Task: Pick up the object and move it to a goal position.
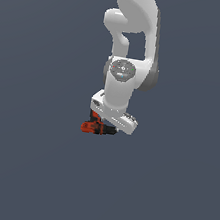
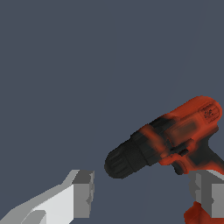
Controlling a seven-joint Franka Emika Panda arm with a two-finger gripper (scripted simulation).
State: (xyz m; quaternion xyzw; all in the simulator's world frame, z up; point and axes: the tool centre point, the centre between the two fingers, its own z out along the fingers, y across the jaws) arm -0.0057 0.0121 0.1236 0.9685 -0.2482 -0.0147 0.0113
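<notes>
Below the white arm, the drill [image 2: 175, 135] lies on the grey surface [image 1: 21, 168] with your gripper [image 2: 144, 197] spread apart but not yet around it, so you are still approaching and must next line up with its body.

All around is one flat field of dull slate blue-grey [image 1: 21, 168], the same tone from edge to edge in the exterior view. No seam marks where a floor would meet a wall, so I cannot tell one from the other. The light is soft and even, without hard shadows. The wrist view shows that same plain surface [image 2: 65, 65], smooth and unmarked.
</notes>
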